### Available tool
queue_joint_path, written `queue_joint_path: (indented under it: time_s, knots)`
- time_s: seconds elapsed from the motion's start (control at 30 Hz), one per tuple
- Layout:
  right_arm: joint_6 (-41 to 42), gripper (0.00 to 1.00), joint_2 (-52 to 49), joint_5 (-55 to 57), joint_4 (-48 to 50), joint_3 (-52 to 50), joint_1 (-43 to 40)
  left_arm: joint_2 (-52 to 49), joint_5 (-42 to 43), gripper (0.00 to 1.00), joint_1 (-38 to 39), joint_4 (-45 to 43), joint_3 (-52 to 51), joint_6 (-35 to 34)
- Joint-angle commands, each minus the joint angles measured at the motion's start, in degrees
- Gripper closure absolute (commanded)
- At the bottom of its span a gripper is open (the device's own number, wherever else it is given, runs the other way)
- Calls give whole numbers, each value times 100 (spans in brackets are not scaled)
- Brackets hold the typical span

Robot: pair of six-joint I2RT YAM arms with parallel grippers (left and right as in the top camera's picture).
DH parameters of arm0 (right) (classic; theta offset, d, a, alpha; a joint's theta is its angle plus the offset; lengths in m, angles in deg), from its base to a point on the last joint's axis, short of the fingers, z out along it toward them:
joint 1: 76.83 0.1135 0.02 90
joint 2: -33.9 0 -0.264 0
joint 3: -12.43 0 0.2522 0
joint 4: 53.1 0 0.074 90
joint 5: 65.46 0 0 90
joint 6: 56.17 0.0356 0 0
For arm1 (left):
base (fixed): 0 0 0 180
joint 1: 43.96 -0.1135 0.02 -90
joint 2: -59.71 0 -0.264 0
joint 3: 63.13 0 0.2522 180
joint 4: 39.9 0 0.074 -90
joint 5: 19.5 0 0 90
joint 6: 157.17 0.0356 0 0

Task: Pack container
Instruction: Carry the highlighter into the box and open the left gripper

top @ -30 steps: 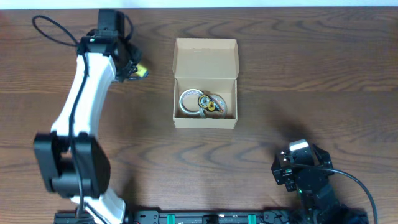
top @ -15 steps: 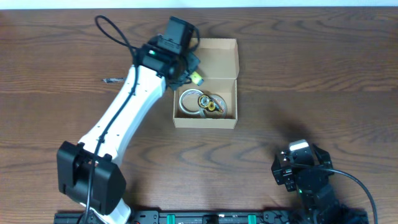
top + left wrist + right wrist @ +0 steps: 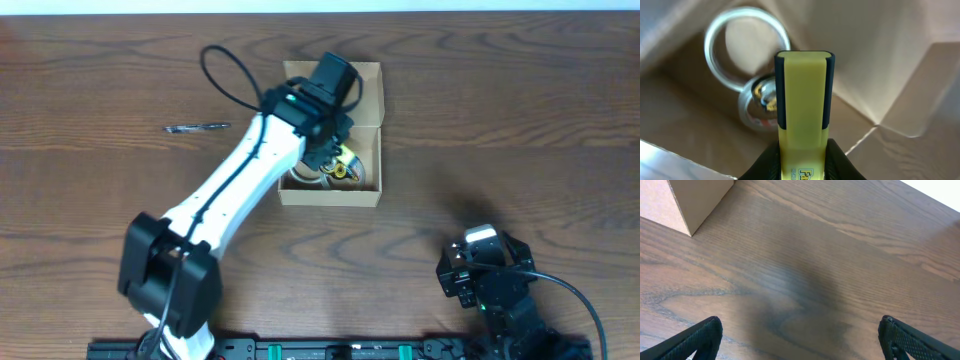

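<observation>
Container [image 3: 330, 196] sits open mid-table, flap folded back, with a clear tape ring [image 3: 747, 47] and a shiny metal item [image 3: 760, 102] inside. Left gripper [image 3: 330, 150] is over it, clamped narrow on a yellow highlighter [image 3: 803, 100]. Right gripper [image 3: 800, 335] is well apart at the near right, jaws wide over the table [image 3: 840, 255].

Overhead view: illumination even and diffuse; wood grain of the table [image 3: 520, 120] sharp across the frame, with a faint soft shadow right of centre, toward the bottom. Left wrist view: yellow marker [image 3: 804, 110] in focus; container [image 3: 880, 60] interior behind it blurred, bright glare on the shiny roll [image 3: 760, 102]. Right wrist view: broad soft-edged shadow at frame centre; lower corners in focus.
</observation>
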Motion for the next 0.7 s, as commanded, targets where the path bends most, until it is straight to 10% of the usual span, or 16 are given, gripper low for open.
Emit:
queue_joint_path:
  time_s: [0.0, 0.67]
  knots:
    - [-66, 1, 37, 57, 9, -13, -35, -219, 216, 80, 105, 33, 101, -459]
    - [-63, 1, 37, 57, 9, -13, -35, -1285, 463, 71, 114, -721, 98, -1130]
